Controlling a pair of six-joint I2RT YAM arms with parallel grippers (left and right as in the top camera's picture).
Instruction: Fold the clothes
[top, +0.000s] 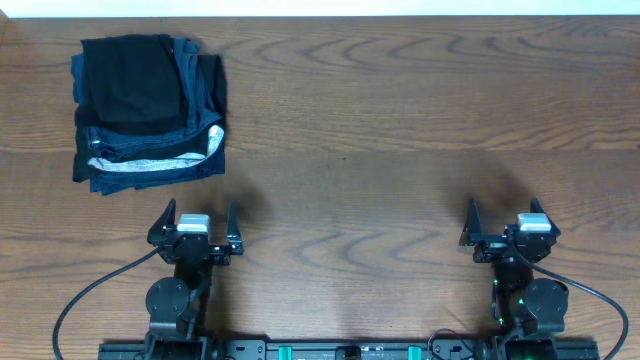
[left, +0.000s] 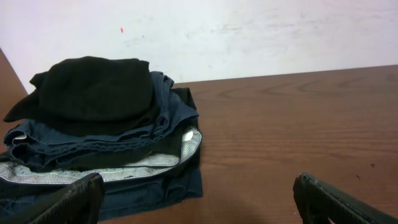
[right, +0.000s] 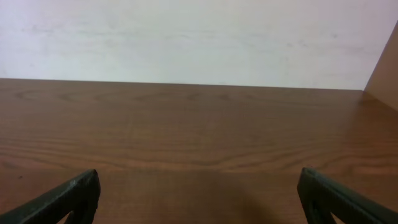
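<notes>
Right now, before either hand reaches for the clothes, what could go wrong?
The black T-shirt lies on the dark blue garments; the open left hand might pinch both and drag them along. The shirt also sits far to the left, so the right hand may struggle to reach it.

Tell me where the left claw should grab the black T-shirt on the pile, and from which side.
Take the black T-shirt at its near edge, where it humps up over the dark blue garments. Come from above on the robot's side with the open left claw: a shallow pinch there likely lifts the top layer alone.
</notes>
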